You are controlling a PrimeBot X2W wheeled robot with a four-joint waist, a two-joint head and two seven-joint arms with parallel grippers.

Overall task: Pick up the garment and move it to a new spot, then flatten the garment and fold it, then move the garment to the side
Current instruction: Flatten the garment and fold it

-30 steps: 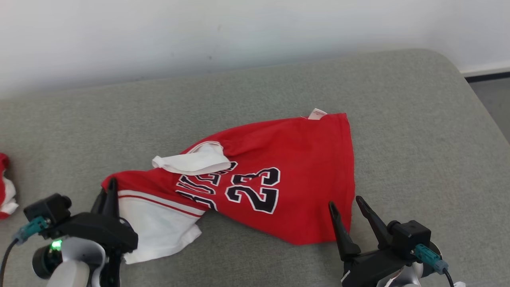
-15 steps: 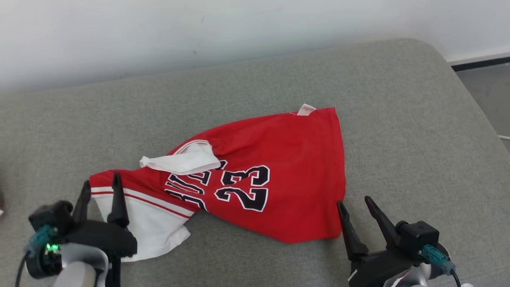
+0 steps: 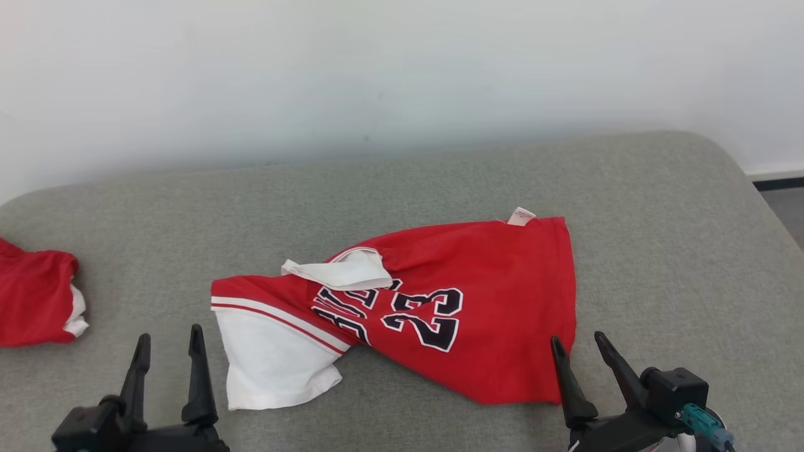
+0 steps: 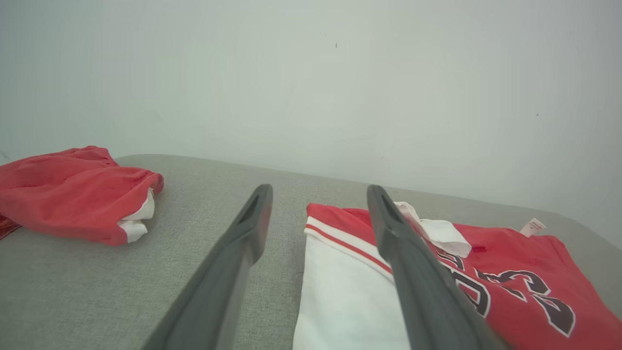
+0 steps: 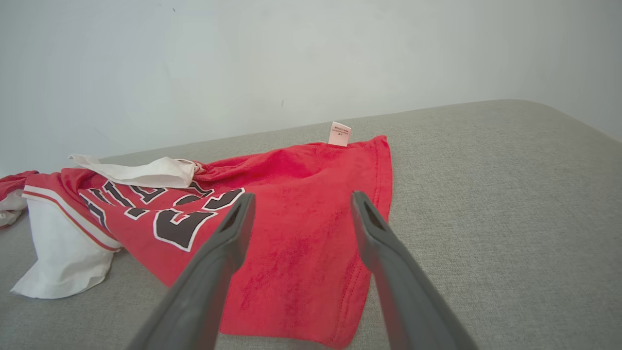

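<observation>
The garment (image 3: 477, 301) is a red jersey with a black "23" and white sleeves, lying loosely spread on the grey cushioned surface (image 3: 659, 251). One white sleeve (image 3: 276, 358) reaches toward the front left, and a small label sticks up at the far hem. My left gripper (image 3: 168, 334) stands open just left of that sleeve, holding nothing. My right gripper (image 3: 579, 339) stands open at the jersey's near right corner, empty as well. In the left wrist view the jersey (image 4: 510, 272) lies right of my open gripper (image 4: 318, 192). The right wrist view has the jersey (image 5: 301, 214) beyond the open gripper (image 5: 300, 199).
A second red and white garment (image 3: 34, 298) lies bunched at the far left of the surface, also in the left wrist view as a red heap (image 4: 73, 192). A pale wall (image 3: 402, 75) runs behind. The surface's rounded right edge (image 3: 763, 207) drops to the floor.
My left gripper has opened and let go of the jersey's sleeve, then drawn back toward me. The camera has shifted, bringing the second garment into view. The right gripper stays open.
</observation>
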